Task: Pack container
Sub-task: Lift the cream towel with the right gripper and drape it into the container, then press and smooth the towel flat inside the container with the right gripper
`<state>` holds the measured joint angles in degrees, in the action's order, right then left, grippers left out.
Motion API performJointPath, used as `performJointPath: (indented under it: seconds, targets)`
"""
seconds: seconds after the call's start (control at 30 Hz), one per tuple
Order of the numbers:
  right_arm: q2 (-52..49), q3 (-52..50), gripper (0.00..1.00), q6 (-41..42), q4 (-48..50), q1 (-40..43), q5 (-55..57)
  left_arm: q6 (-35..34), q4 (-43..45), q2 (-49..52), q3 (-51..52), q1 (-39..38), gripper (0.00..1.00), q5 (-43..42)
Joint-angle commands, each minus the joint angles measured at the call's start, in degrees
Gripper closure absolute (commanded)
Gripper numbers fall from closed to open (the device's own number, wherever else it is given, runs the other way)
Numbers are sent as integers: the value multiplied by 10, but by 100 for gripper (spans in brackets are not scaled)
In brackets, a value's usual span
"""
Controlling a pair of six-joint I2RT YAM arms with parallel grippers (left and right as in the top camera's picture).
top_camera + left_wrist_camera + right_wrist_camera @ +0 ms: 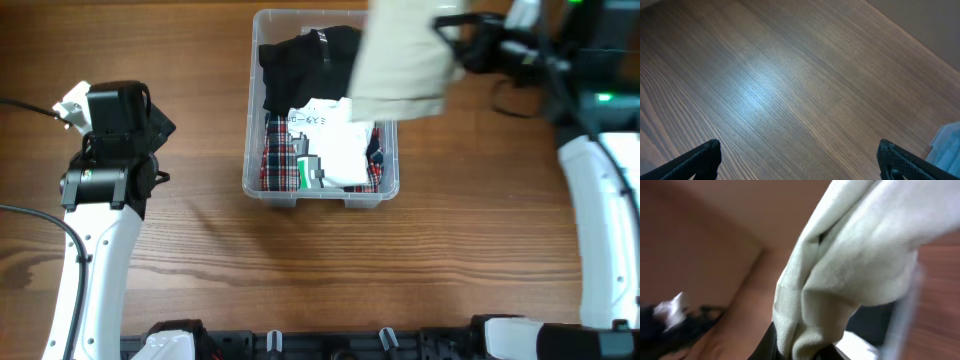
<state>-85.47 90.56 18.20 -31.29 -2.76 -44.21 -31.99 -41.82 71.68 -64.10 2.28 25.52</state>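
At the far left the left arm (95, 230) reaches up along the counter (200, 260). Its claw (800, 162) hangs above bare wood, well apart from the tub. In the left wrist view the two black fingertips (700, 157) sit at opposite bottom corners with a wide gap between them, so the claw is spread apart and carries nothing.

The tub (280, 196) stands upright near the middle of the counter, toward its far edge, with its long side running away from the robot. Its clear walls show what lies inside. A black garment (300, 60) fills the far half. A red plaid cloth (278, 155) lies along the near left side and shows again at the near right corner. A white garment (335, 145) with small printed marks rests on top of the plaid, and a bit of green (304, 172) shows at its left edge.

A cream cloth (400, 60) hangs over the tub's far right corner, above the rim, covering part of the black garment and the right wall from the overhead view. Just right of it, the right claw (455, 45) is clamped on the cloth's edge. In the right wrist view the cloth (850, 270) bunches in thick folds and fills about a third of the frame, with the dark fingers (771, 342) pinching it at the bottom.
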Motion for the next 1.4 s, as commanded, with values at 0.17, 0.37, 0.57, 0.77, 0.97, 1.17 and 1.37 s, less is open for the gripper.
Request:
performJointPath:
  seconds: [0.17, 0.37, 0.57, 0.77, 0.97, 1.17, 1.37]
  targets:
    - [-60, 17, 96, -14, 50, -105, -17, 3, 1, 3, 1, 2, 0, 9]
    - [-120, 17, 96, 19, 85, -139, -17, 3, 1, 3, 1, 2, 0, 9]
    - [-158, 17, 96, 42, 90, -161, -4, 3, 1, 3, 1, 2, 0, 9]
    - [-179, 16, 96, 45, 88, -161, -2, 3, 1, 3, 1, 2, 0, 9]
    - [-207, 16, 96, 60, 82, -162, 4, 3, 1, 3, 1, 2, 0, 9]
    - [-213, 16, 96, 63, 35, -167, 65, 3, 1, 3, 1, 2, 0, 9]
    - [-214, 16, 96, 70, -24, -173, 129, 3, 1, 3, 1, 2, 0, 9]
